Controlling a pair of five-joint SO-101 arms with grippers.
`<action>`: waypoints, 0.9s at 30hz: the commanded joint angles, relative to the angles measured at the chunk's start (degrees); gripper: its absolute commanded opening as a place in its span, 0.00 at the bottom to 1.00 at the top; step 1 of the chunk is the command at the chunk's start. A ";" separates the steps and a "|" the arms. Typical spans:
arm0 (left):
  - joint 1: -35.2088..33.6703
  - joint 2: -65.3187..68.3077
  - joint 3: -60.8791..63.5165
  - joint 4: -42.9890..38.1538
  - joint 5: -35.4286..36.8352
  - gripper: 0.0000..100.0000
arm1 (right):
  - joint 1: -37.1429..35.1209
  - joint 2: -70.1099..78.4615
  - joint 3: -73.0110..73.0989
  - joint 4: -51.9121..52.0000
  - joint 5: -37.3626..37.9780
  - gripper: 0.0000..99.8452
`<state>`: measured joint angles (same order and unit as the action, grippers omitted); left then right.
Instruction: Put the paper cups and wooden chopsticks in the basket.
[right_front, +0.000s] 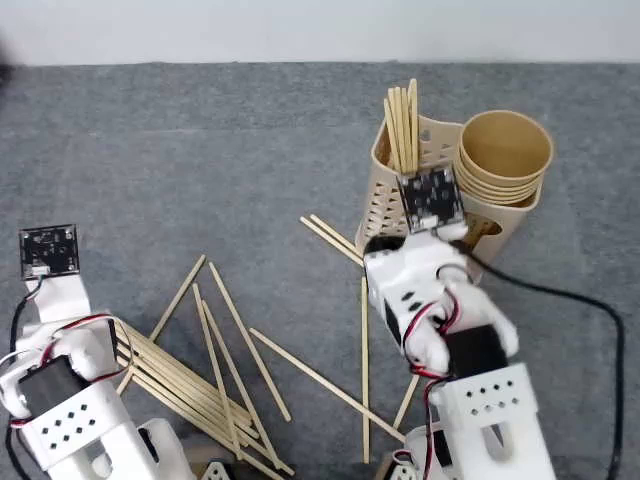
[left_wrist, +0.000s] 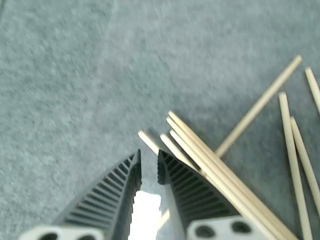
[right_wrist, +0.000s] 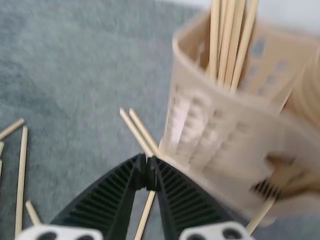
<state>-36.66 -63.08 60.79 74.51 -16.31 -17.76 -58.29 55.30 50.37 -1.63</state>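
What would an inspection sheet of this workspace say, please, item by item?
Surface: grey mat with a carpet-like texture.
Job's things: the basket holds stacked paper cups and upright chopsticks; many loose chopsticks lie scattered on the mat.
Clutter: nothing seen.
Grippers: left gripper is low over the mat, jaws narrowly apart, beside a bundle of chopsticks; right gripper is by the basket's wall, jaws together and holding nothing.
Cables: a black cable crosses the mat by the basket-side arm; red and white wires run on that arm.
Surroundings: a pale wall beyond the mat.
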 joint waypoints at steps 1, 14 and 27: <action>0.26 0.44 -2.42 1.05 -2.46 0.07 | -0.22 -3.74 7.30 -6.55 -2.90 0.01; 0.00 27.34 -5.32 -4.13 -2.73 0.15 | -0.04 -5.05 14.07 -9.45 -5.01 0.01; 3.87 45.27 -5.41 -14.33 0.26 0.15 | -0.22 -5.05 14.68 -9.54 -5.01 0.01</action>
<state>-34.81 -22.02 57.80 62.64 -17.10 -17.67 -62.15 70.42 41.67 -6.11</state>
